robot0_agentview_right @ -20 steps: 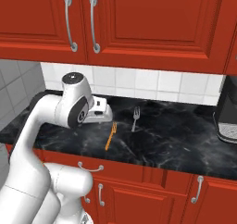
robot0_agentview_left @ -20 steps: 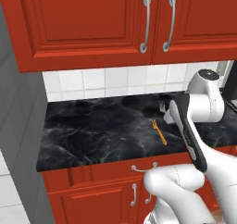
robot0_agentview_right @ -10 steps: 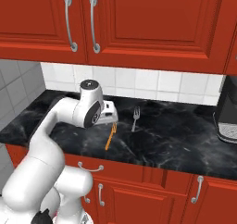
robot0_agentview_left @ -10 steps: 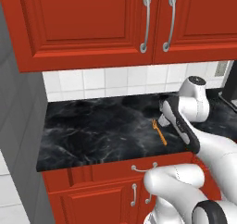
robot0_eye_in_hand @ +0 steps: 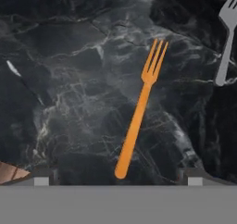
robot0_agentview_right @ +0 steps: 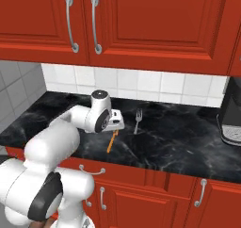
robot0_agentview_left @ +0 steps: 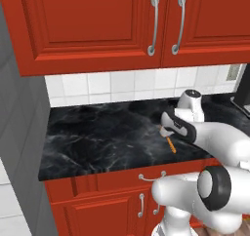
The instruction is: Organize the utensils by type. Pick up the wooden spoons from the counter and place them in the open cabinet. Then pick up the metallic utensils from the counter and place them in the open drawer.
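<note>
An orange, wood-coloured utensil with fork tines [robot0_eye_in_hand: 139, 114] lies flat on the black marble counter [robot0_agentview_left: 97, 137]. It also shows as the orange utensil [robot0_agentview_right: 112, 141] [robot0_agentview_left: 171, 145] in both base views. A grey metal fork [robot0_agentview_right: 137, 121] [robot0_eye_in_hand: 225, 47] lies just to its right. My gripper [robot0_agentview_right: 115, 128] [robot0_agentview_left: 166, 130] hangs low over the orange utensil's handle, pointing down. In the hand view the gripper [robot0_eye_in_hand: 118, 177] is open, its two tips on either side of the handle end, not touching it. The open cabinet and open drawer are out of view.
Red upper cabinet doors [robot0_agentview_right: 141, 24] above the counter are shut. A dark coffee machine [robot0_agentview_right: 230, 114] stands at the counter's right end. Shut red drawers and doors [robot0_agentview_right: 92, 169] run below the counter edge. A grey wall [robot0_agentview_left: 19, 132] bounds the left side.
The arm has swung forward and down, bringing the hand from above the counter to just over the orange utensil. The jaws stayed open. Both utensils lie where they were.
</note>
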